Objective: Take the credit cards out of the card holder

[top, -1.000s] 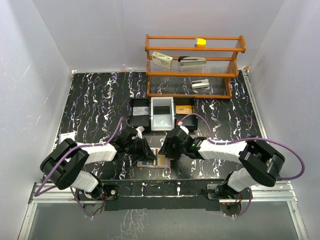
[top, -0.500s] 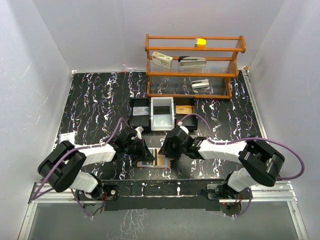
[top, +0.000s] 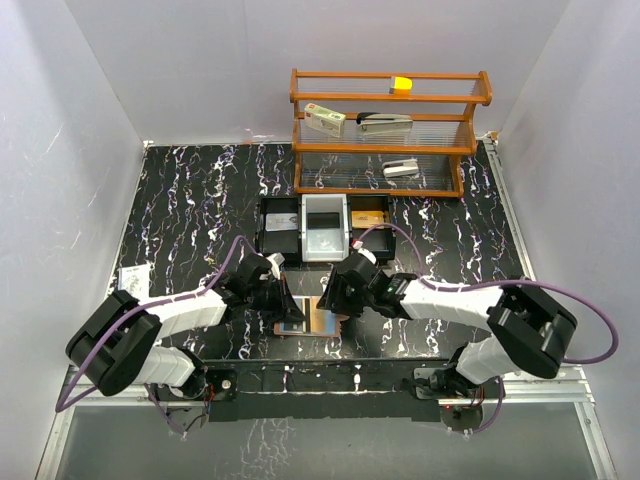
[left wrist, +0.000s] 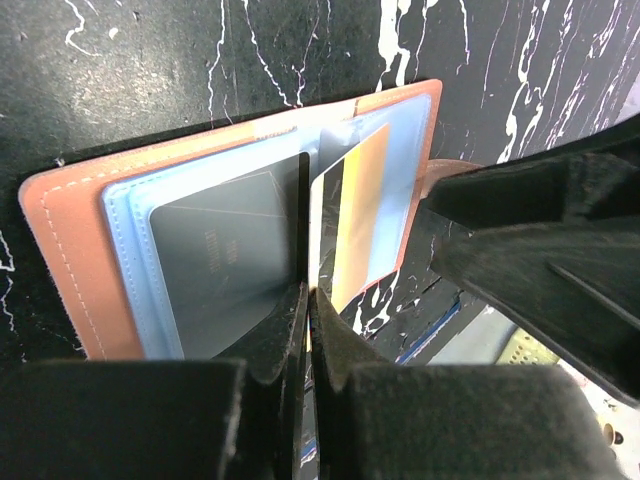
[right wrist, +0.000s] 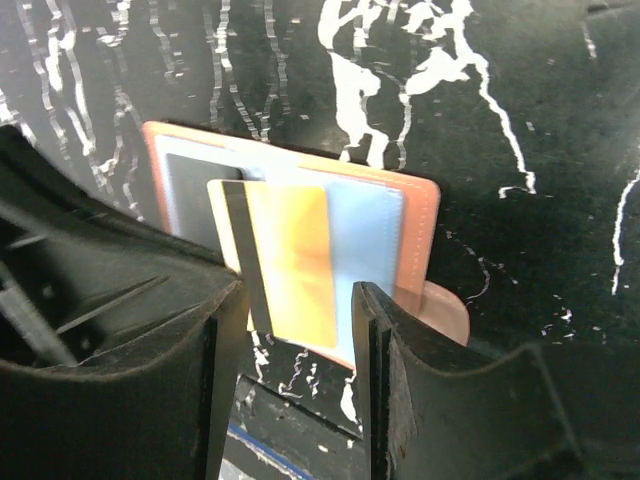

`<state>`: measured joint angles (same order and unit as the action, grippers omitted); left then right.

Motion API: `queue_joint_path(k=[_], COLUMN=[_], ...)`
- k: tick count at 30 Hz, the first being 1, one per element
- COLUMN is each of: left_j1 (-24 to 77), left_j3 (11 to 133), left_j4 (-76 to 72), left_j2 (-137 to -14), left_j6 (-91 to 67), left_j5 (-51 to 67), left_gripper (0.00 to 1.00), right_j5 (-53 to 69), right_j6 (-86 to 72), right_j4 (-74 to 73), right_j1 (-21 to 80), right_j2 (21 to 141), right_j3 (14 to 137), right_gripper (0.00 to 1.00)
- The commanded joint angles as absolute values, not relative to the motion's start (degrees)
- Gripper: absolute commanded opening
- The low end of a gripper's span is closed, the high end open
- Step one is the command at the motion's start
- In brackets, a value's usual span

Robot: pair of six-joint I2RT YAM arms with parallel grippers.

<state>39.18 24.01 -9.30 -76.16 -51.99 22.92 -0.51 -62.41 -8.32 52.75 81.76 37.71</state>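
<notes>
Overhead & wrist views: two robot arms meet over a card holder (left wrist: 60, 230) lying open & flat on the black marbled desk (left wrist: 150, 60), near its front edge, between the arms. The holder is salmon-brown outside, pale blue inside w/ pockets. A grey card (left wrist: 225, 265) sits fully in one pocket. A yellow card (right wrist: 295, 260) w/ a black mag stripe pokes partway out of the other pocket, slightly askew.

The left gripper (left wrist: 306, 320) has its jaws clenched together w/ the yellow card's striped edge between them. Its tips are at the card's exposed edge, apparently gripping it. The right gripper (right wrist: 300, 295) has its jaws spread, one each side of the yellow card. Can't tell if either pad touches the card's edges; it doesn't look gripped by them.

Step in hand, as I judge it: drawing the yellow card out. To do it well:
- The left tips keep hold of the card's exposed edge.
- The right jaws steady the holder.
- Pull straight along the pocket, low & flat, no twist, so the corners don't snag the pocket lip.

Risk: the holder drags along w/ the card if it isn't held steady. The grey card is not yet started.
</notes>
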Motion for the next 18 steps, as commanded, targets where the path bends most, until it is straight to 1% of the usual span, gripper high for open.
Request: queue_joint_path(k=[1, 5, 9, 12, 14, 18], left_j1=[39.44, 39.46, 39.44, 39.42, 39.46, 39.47], left_j3=[25.19, 26.0, 26.41, 26.39, 25.99, 25.68], left_j4=[-8.09, -9.01, -8.79, -9.06, -9.98, -13.5], left_j2=[-75.36, -75.95, -75.7, -75.5, -75.78, -77.49], left_j6=[-50.64, -50.95, -50.89, -50.87, -51.36, -52.51], left_j5=[23.75, 24.08, 24.08, 24.16, 24.69, 26.88], left_gripper=[0.0, 0.0, 0.0, 0.0, 0.04, 0.14], right_j5=[2.25, 6.8, 4.99, 3.68, 3.09, 2.8], right_j6=[-57.9, -58.41, -61.31, -61.98, -62.14, -62.46], right_j4=[-3.66, -0.28, -3.09, -4.53, -4.78, -4.77], right_j1=[52.73, 52.73, 52.72, 52.81, 52.77, 52.73], right_j2=[78.12, 82.89, 87.58, 88.03, 87.41, 86.63], right_j3=[40.12, 40.58, 40.62, 40.05, 39.19, 38.14], right_gripper=[0.45, 0.45, 0.44, 0.44, 0.44, 0.44])
